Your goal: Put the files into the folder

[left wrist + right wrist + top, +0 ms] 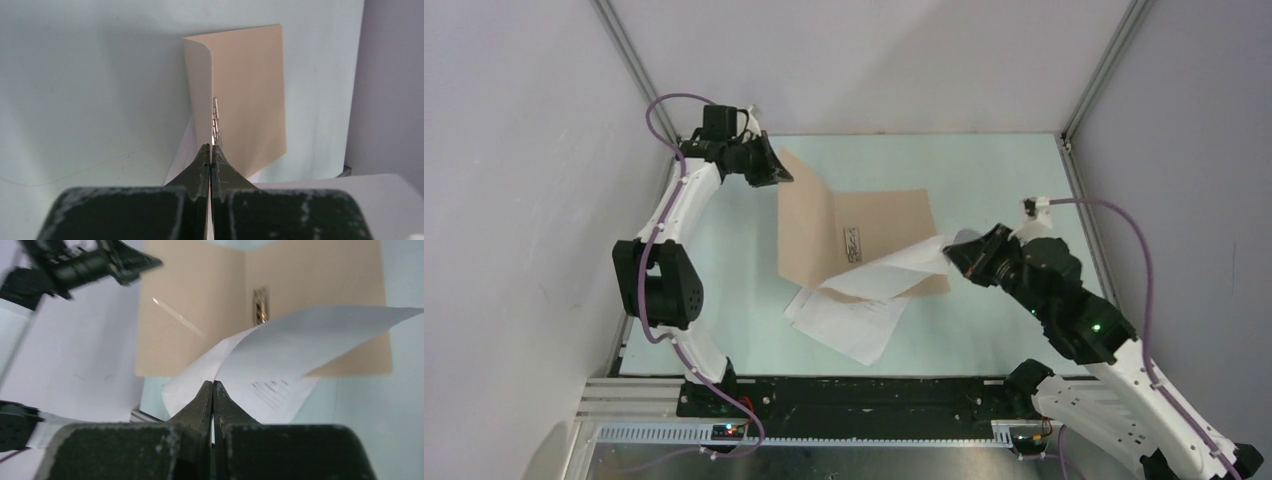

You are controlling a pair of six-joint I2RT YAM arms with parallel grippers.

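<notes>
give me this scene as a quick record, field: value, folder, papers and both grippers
folder: open on the table, left cover raised, right half flat
left gripper: shut on the folder's raised cover
right gripper: shut on the lifted sheet's edge
lifted sheet: white, curved over the folder's near right part
flat sheets: lying on the table at the folder's near edge

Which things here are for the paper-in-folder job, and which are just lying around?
For the job:
- flat tan-brown cardboard folder, open, its cover pinched by the left fingers
- thin white paper sheet, curled, pinched by the right fingers
- more white paper sheets, lying at the folder's near edge

Just there:
- purple cables on the arms
- pale green table top
</notes>
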